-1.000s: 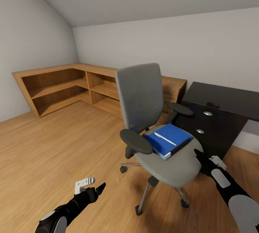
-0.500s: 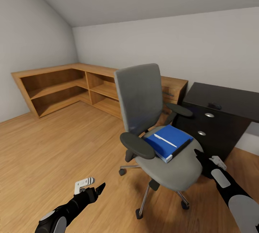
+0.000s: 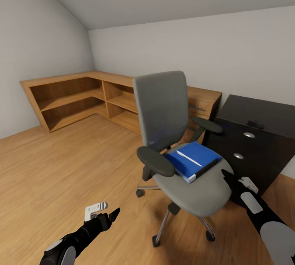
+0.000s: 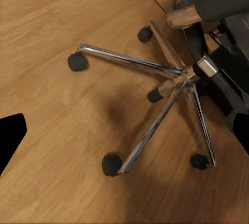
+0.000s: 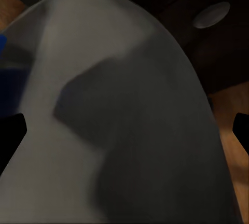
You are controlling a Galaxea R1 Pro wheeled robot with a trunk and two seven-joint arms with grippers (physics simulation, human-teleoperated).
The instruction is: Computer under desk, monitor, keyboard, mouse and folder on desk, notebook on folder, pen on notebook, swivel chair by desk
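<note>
The swivel chair (image 3: 164,113) stands mid-room with its grey seat (image 5: 124,130) facing me. On the seat lies the blue folder (image 3: 192,161), with a white pen (image 3: 188,158) on top and a thin black edge along its near side. My right gripper (image 3: 229,177) hangs open at the seat's front right rim, close to the cushion. My left gripper (image 3: 107,215) is open low over the floor, left of the chair's chrome base (image 4: 171,79). The monitor and keyboard are out of view.
The black desk with two silver discs (image 5: 210,15) stands right of the chair, a small dark item (image 3: 255,123) on its top. Low oak shelving (image 3: 82,101) runs along the far corner. Open wood floor (image 3: 61,166) lies to the left.
The whole picture has shifted: shelving and the black desk now sit further right. The chair, the folder and both grippers hold the same places in the picture.
</note>
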